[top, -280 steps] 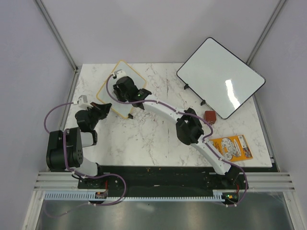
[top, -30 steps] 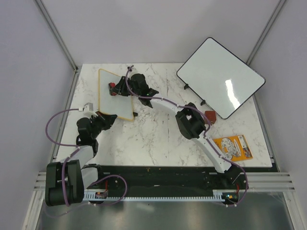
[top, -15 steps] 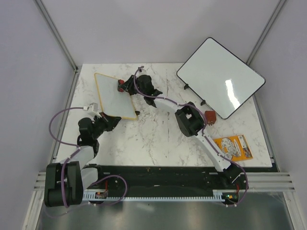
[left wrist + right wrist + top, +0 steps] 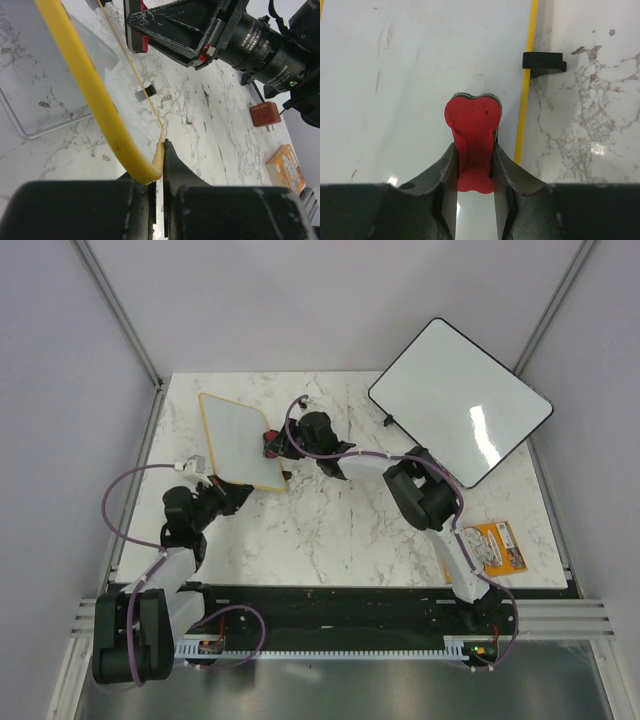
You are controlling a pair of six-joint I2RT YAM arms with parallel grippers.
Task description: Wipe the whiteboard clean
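Nearest you, the left jaws are clenched on the near corner of the whiteboard (image 4: 85, 80), biting the thin yellow frame and nothing else. That is the right place to take it. The panel looks light, thin and stiff, so a pinch on one corner should steady all of it, but the writing face is slick and would likely skate on the marble counter (image 4: 330, 530) if you let go. From the left wrist view that corner seems raised a little off the stone, so expect some flex under pressure.

The board lies on the left half of the counter, its long sides running away from you. The right jaws are clamped on a red eraser (image 4: 472, 120), which is soft enough to bulge between them. It is pressed on the board just inside the right-hand frame. Faint streaks (image 4: 377, 75) show further left on the face. A small black clip (image 4: 544, 61) juts out from that right edge. Keep your strokes short of it, or the eraser may catch it or drop off the rim.

There is open marble to the right of the board and toward you. The left edge of the counter is close beside the board, so shove nothing that way. A red block (image 4: 265, 114) and an orange packet (image 4: 490, 545) lie well to the right. Farthest off, the black-framed whiteboard (image 4: 460, 400) leans over the far right corner, well apart.
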